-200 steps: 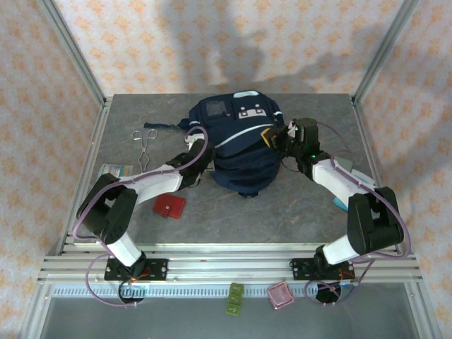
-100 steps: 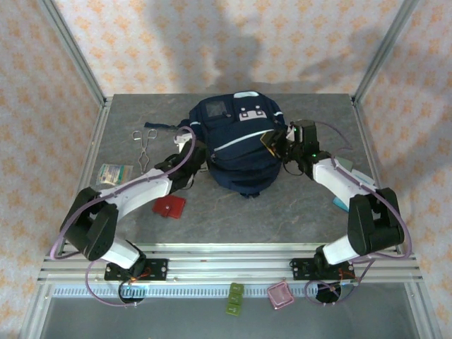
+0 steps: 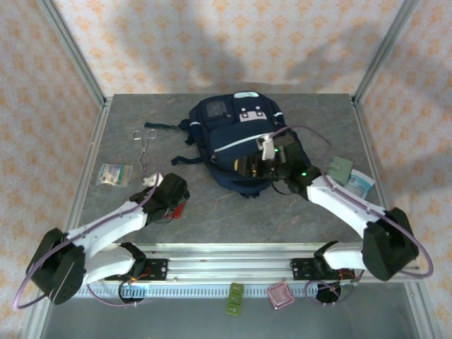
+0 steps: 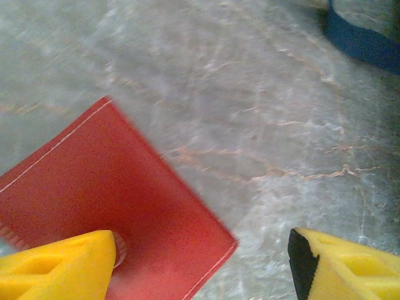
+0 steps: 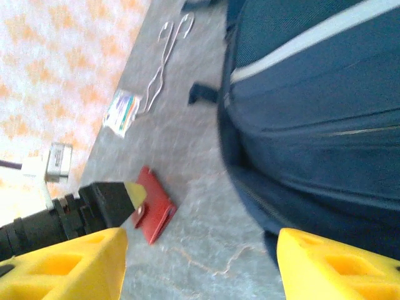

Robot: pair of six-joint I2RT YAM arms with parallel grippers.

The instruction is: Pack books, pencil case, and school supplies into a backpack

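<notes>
Left gripper (image 4: 201, 265): withdrawn from backpack (image 3: 236, 134), now over red square supply item (image 4: 106, 206) on table (image 3: 233, 219), near-left of backpack. Jaws wide, empty, one finger (image 4: 62, 265) above item's corner.
Right gripper (image 5: 199, 256): shifted over backpack's near flank, jaws spread, empty.
Implication: red item likely next pick.

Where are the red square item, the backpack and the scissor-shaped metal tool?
red square item (image 4: 106, 200), left wrist view, middle of its red face.
backpack (image 3: 236, 127), top external view, navy front fabric.
scissor-shaped metal tool (image 3: 145, 147), top external view, shank below the handle loops.
</notes>
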